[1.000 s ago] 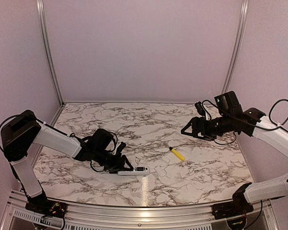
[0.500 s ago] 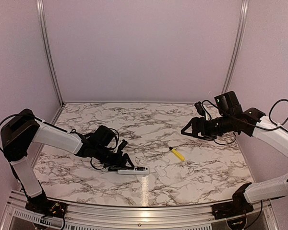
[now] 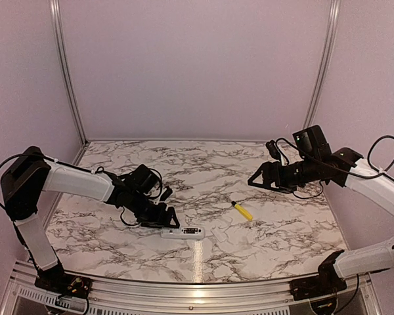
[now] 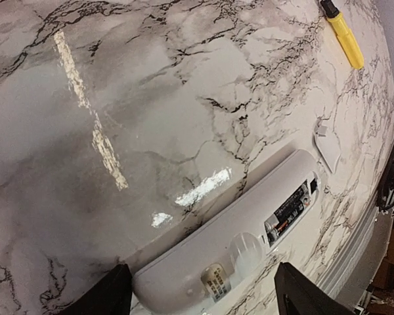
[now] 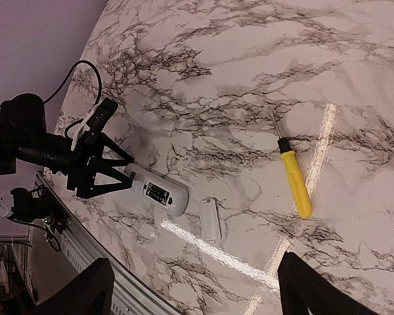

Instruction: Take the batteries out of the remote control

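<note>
The small slim white plastic remote control (image 4: 231,239) lies flat on the marble-patterned table top (image 3: 203,170), low and a little left of centre in the overhead view, its long axis running left to right there. In the left wrist view it runs from the bottom centre up toward the right. Its dark recessed compartment faces up at the far end, uncovered, and the dark slim batteries (image 4: 287,214) are seated inside; how many there are is hard to tell.

The left gripper (image 3: 169,222) is at the remote's left end. Its black fingers (image 4: 111,292) straddle that end, spread wide with table showing beside the right-hand one, so it looks released, not clamped. The compartment therefore lies straight ahead of this gripper along the remote's length, at the end away from it.

A small flat white cover piece (image 4: 328,149) rests just past the compartment end, apart from the remote. A yellow-handled screwdriver (image 4: 342,31) lies further off, at the upper right of that view.

The right gripper (image 3: 255,181) hangs well apart at the right of the overhead view, above the table, jaws wide and empty. The left arm is much the nearer.
</note>
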`<action>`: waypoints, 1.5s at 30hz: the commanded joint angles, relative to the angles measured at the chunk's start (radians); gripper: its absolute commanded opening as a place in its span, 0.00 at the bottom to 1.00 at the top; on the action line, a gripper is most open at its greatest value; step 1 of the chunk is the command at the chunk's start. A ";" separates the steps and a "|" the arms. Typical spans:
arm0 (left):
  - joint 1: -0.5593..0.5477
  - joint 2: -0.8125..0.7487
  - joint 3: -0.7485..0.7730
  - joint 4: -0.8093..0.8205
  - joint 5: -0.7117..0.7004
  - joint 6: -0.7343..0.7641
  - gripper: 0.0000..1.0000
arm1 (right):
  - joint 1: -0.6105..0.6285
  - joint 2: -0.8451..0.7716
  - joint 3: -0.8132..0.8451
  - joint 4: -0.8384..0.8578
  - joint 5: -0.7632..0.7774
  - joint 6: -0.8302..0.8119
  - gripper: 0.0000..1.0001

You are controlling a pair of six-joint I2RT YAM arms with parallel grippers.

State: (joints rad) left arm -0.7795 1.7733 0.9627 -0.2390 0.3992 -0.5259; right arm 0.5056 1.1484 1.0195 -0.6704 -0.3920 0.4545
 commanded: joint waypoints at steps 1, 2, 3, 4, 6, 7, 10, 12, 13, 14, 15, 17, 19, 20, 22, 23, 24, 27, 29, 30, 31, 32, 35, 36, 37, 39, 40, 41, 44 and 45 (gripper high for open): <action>0.010 0.019 0.026 -0.148 -0.119 0.064 0.82 | -0.006 0.014 0.033 -0.026 0.021 -0.019 0.85; 0.010 0.017 0.032 -0.160 -0.135 0.068 0.83 | -0.005 0.017 0.033 -0.025 0.022 -0.022 0.85; 0.011 0.016 0.040 -0.170 -0.149 0.073 0.84 | -0.006 0.020 0.033 -0.027 0.024 -0.025 0.85; 0.011 0.014 0.047 -0.180 -0.161 0.077 0.85 | -0.006 0.024 0.033 -0.027 0.026 -0.029 0.85; 0.010 0.007 0.058 -0.195 -0.192 0.085 0.87 | -0.006 0.034 0.034 -0.031 0.030 -0.039 0.85; 0.010 0.002 0.063 -0.204 -0.207 0.088 0.87 | -0.006 0.038 0.035 -0.034 0.033 -0.044 0.85; 0.010 -0.010 0.080 -0.231 -0.245 0.101 0.88 | -0.006 0.054 0.041 -0.048 0.052 -0.066 0.85; 0.011 -0.028 0.092 -0.251 -0.280 0.107 0.88 | -0.006 0.069 0.046 -0.067 0.082 -0.086 0.85; 0.011 -0.041 0.098 -0.263 -0.300 0.111 0.88 | -0.006 0.077 0.049 -0.076 0.097 -0.097 0.85; 0.010 -0.054 0.106 -0.277 -0.321 0.113 0.88 | -0.006 0.088 0.052 -0.085 0.114 -0.107 0.85; 0.011 -0.069 0.114 -0.290 -0.342 0.117 0.88 | -0.006 0.097 0.055 -0.094 0.131 -0.113 0.85; 0.010 -0.102 0.134 -0.316 -0.387 0.125 0.88 | -0.002 0.122 0.063 -0.106 0.170 -0.132 0.84; 0.010 -0.132 0.154 -0.340 -0.439 0.135 0.88 | 0.015 0.142 0.070 -0.112 0.225 -0.150 0.84; 0.010 -0.148 0.162 -0.348 -0.459 0.143 0.89 | 0.030 0.153 0.072 -0.112 0.256 -0.159 0.84; 0.010 -0.184 0.179 -0.358 -0.490 0.155 0.90 | 0.067 0.179 0.075 -0.111 0.327 -0.182 0.84; 0.010 -0.203 0.186 -0.361 -0.504 0.160 0.91 | 0.083 0.192 0.073 -0.108 0.359 -0.195 0.84; 0.011 -0.223 0.193 -0.364 -0.519 0.164 0.93 | 0.100 0.206 0.070 -0.103 0.383 -0.209 0.84; 0.009 -0.286 0.202 -0.355 -0.552 0.176 0.99 | 0.138 0.243 0.051 -0.067 0.460 -0.250 0.84; 0.010 -0.335 0.202 -0.343 -0.586 0.180 0.99 | 0.150 0.268 0.037 -0.036 0.481 -0.266 0.83; 0.010 -0.361 0.198 -0.335 -0.607 0.181 0.99 | 0.158 0.281 0.034 -0.027 0.497 -0.272 0.83; 0.010 -0.388 0.193 -0.324 -0.636 0.181 0.99 | 0.166 0.299 0.032 -0.021 0.515 -0.278 0.83; 0.010 -0.412 0.187 -0.314 -0.656 0.179 0.99 | 0.170 0.314 0.030 -0.018 0.530 -0.283 0.83; 0.010 -0.468 0.175 -0.297 -0.680 0.174 0.99 | 0.171 0.376 0.023 -0.009 0.549 -0.291 0.81; 0.009 -0.480 0.170 -0.294 -0.684 0.169 0.99 | 0.172 0.396 0.021 -0.006 0.549 -0.295 0.80; 0.009 -0.494 0.163 -0.292 -0.684 0.163 0.99 | 0.172 0.416 0.021 -0.002 0.546 -0.294 0.80; 0.010 -0.518 0.146 -0.283 -0.682 0.154 0.99 | 0.172 0.455 0.018 0.006 0.533 -0.299 0.78; 0.010 -0.528 0.133 -0.279 -0.682 0.147 0.99 | 0.172 0.470 0.018 0.013 0.525 -0.299 0.76; 0.010 -0.539 0.122 -0.274 -0.681 0.139 0.99 | 0.172 0.483 0.015 0.021 0.511 -0.302 0.76; 0.010 -0.561 0.089 -0.265 -0.660 0.110 0.99 | 0.172 0.514 0.009 0.055 0.479 -0.311 0.72; 0.010 -0.568 0.078 -0.261 -0.652 0.098 0.99 | 0.172 0.523 0.007 0.066 0.471 -0.315 0.71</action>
State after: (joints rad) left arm -0.7757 1.2335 1.0863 -0.5266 -0.2558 -0.3836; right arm 0.6689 1.6455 1.0321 -0.6617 0.1085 0.1593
